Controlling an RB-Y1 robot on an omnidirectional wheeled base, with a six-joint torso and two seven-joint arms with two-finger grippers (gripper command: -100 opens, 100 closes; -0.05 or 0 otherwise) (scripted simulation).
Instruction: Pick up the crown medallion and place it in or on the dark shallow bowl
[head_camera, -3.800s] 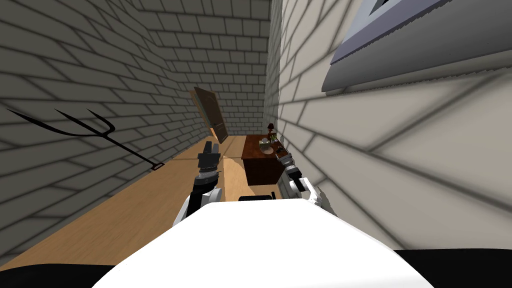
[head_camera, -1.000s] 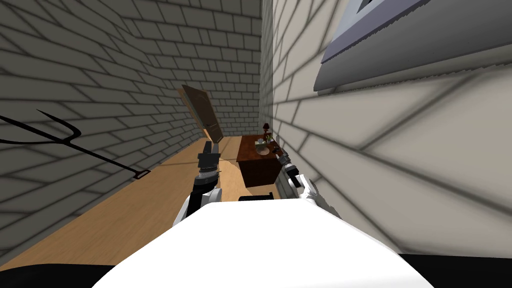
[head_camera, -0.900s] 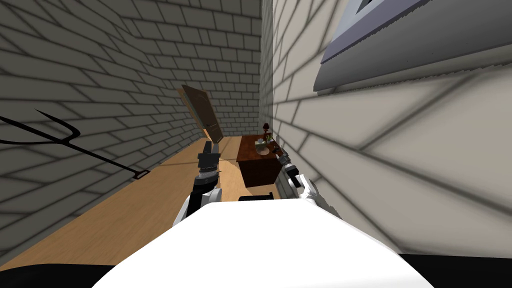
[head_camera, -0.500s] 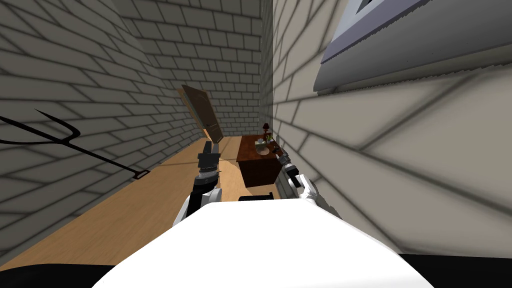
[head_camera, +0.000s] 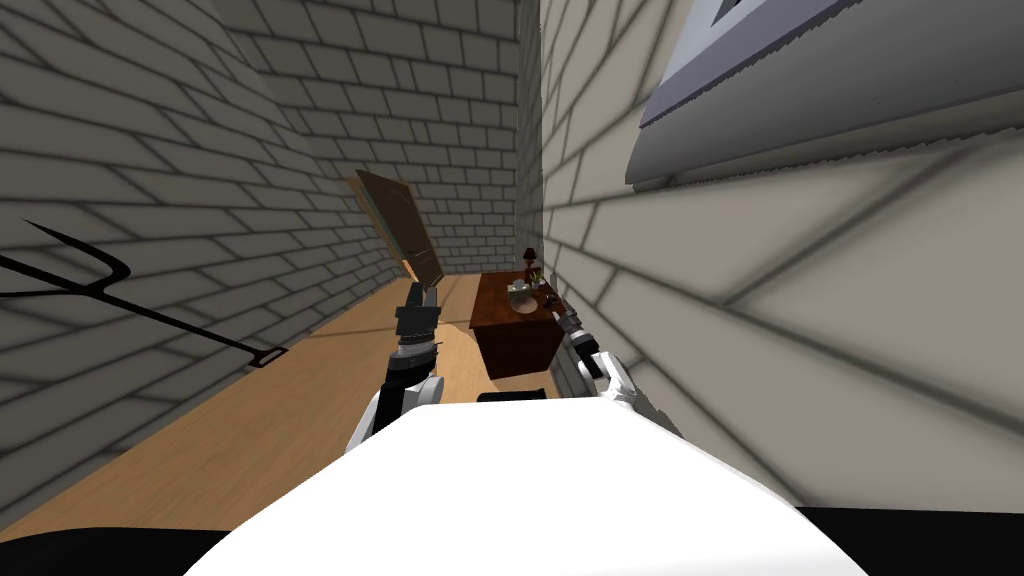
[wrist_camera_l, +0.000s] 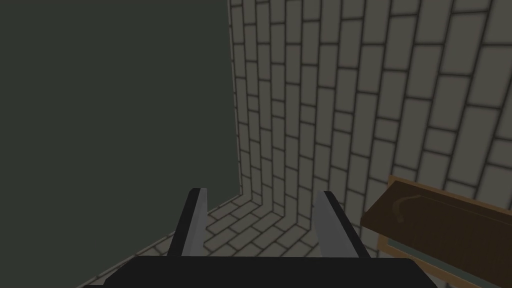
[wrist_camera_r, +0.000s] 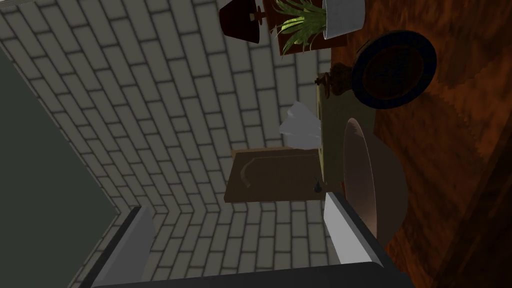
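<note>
walls: brick walls (head_camera: 250, 150) form a narrow corridor; a black fork shape (head_camera: 100, 290) is on the left one
floor: wooden floor (head_camera: 250, 420)
door: brown door (head_camera: 400, 225) at the far end, left of the table
table: dark wood table (head_camera: 515, 335) against the right wall, ahead of the right arm
brown bowl: brown bowl (wrist_camera_r: 372, 180) is nearest the right gripper, just past one fingertip, between it and the rest of the tabletop
target: dark shallow bowl (wrist_camera_r: 394, 69) sits flat on the table; it is the brown bowl
tissue box: olive tissue box (wrist_camera_r: 332, 140) lies behind the brown bowl and the medallion
plant: potted plant (wrist_camera_r: 340, 12) at the far end of the table, with a dark lamp (wrist_camera_r: 240, 20) next to it
medallion: crown medallion (wrist_camera_r: 336, 82) is a dark blue-rimmed disc with a crown on top, upright on the table beside the dark shallow bowl, at the tissue box's far end; can't tell if it's touching
right gripper: right gripper (wrist_camera_r: 236, 205) has jaws spread, nothing between them, short of the table edge
left gripper: left gripper (wrist_camera_l: 262, 191) is raised over the floor, jaws spread, nothing held
change: my view has turned a little over the last second; the fork shape sits nearer the picture's left edge, while arms and table keep their places
</note>
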